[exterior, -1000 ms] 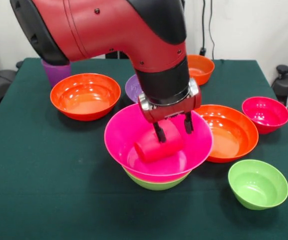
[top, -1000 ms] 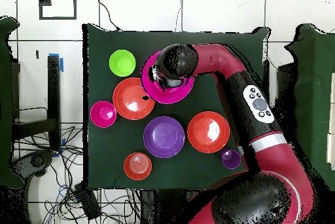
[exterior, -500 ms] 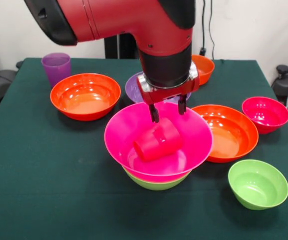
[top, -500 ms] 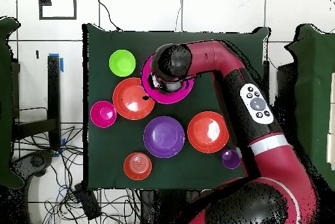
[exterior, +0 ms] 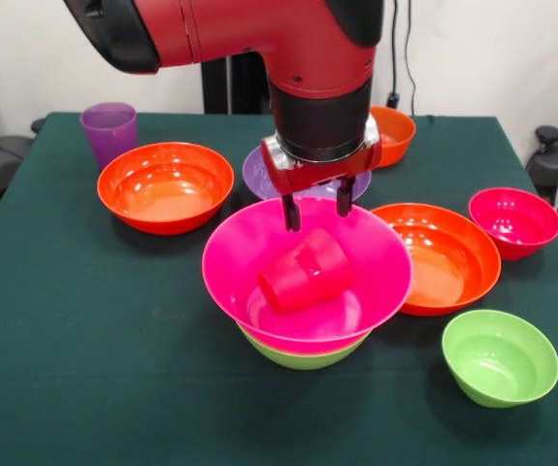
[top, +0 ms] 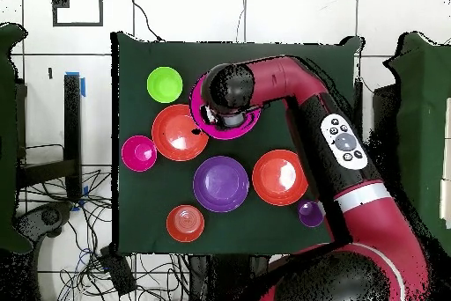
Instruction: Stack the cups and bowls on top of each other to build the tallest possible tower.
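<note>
The tower is a wide hot pink bowl (exterior: 366,291) nested on a lime green bowl (exterior: 303,355) at the table's middle. A red-pink cup (exterior: 306,273) lies on its side inside the pink bowl. My gripper (exterior: 317,208) hangs just above the cup, open, with nothing between its fingers and no contact with the cup. A purple cup (exterior: 110,130) stands upright at the back left. In the overhead view the wrist covers the gripper and the cup, and only the pink bowl's rim (top: 236,133) shows.
Around the tower stand a large orange bowl (exterior: 166,184), a purple bowl (exterior: 257,171) partly behind the arm, a small orange bowl (exterior: 391,132), another large orange bowl (exterior: 445,256), a red-pink bowl (exterior: 514,220) and a second lime green bowl (exterior: 500,356).
The gripper has moved mostly sideways above the red-pink cup. The cup stays lying in the pink bowl, slightly shifted. The arm's upper part has swung.
</note>
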You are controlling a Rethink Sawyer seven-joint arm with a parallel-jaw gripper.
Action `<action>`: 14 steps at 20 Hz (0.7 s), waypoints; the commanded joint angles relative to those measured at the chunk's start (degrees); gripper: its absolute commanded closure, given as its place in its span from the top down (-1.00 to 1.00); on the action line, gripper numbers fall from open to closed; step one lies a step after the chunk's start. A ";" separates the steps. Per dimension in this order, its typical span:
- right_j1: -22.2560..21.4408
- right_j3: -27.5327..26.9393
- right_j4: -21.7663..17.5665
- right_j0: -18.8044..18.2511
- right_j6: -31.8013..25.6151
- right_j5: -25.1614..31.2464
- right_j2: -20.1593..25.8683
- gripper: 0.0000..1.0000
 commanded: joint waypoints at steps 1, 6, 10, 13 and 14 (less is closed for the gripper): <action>4.01 1.55 -7.65 2.53 -17.74 -0.02 -3.84 1.00; 5.68 -1.58 -10.20 3.48 -17.78 -1.19 -3.69 1.00; 6.96 -4.34 -11.84 4.20 -19.89 -1.18 -2.94 1.00; 7.13 -4.41 -12.63 4.27 -20.03 -1.78 -2.74 1.00; 7.27 -4.48 -12.84 4.41 -19.80 -2.08 -2.65 1.00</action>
